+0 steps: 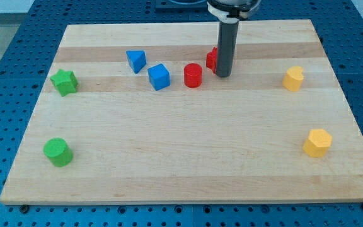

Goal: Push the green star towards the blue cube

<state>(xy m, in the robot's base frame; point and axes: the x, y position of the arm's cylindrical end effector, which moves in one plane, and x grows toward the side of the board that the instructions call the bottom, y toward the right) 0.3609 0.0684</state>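
The green star point(63, 82) lies near the board's left edge, in the upper half. The blue cube point(159, 76) sits well to its right, near the upper middle. My tip point(224, 75) is at the end of the dark rod, further to the view's right of the cube, touching or just in front of a red block point(212, 59) that the rod partly hides. My tip is far from the green star.
A blue triangular block point(136, 60) lies up-left of the cube. A red cylinder point(193, 75) stands between the cube and my tip. A green cylinder point(58, 152) is at lower left. Two yellow blocks point(293, 79) point(317, 142) lie on the right. The wooden board point(188, 157) rests on a blue pegboard.
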